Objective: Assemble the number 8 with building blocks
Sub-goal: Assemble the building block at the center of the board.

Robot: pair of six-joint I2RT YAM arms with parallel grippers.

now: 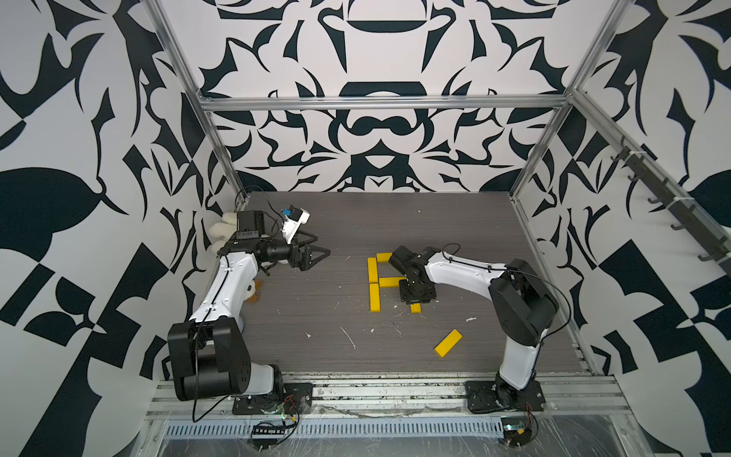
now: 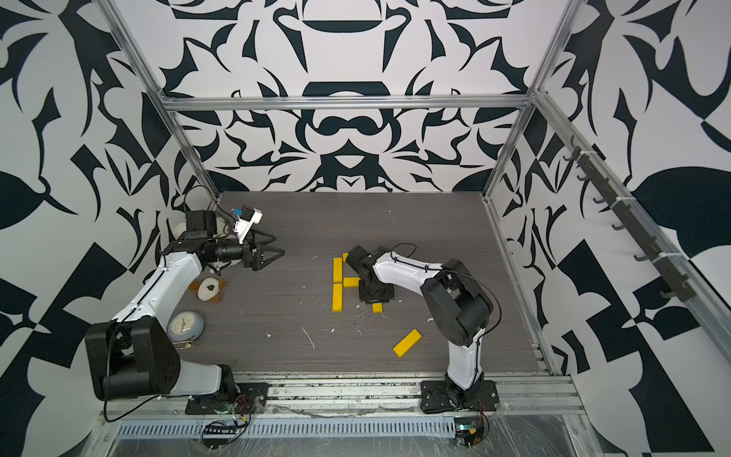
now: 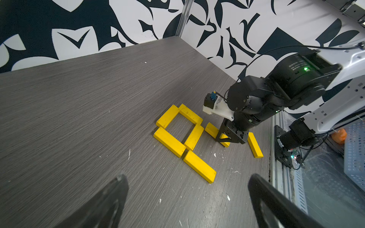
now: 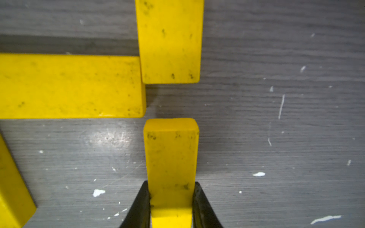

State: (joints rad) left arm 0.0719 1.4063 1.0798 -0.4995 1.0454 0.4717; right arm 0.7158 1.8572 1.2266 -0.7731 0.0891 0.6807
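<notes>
Several yellow building blocks lie on the dark table as a partial number 8. In both top views the two left uprights and the middle crossbar show; my right arm hides most of the top bar. My right gripper is shut on a block at the lower right. That block's far end stops a short gap from the upper right upright, beside the crossbar's end. A loose block lies slanted near the front. My left gripper hangs open and empty at far left.
A white plush toy sits in the back left corner behind my left arm. Another plush piece and a round clock lie beside that arm. White scraps dot the table. Metal rails run along the front edge.
</notes>
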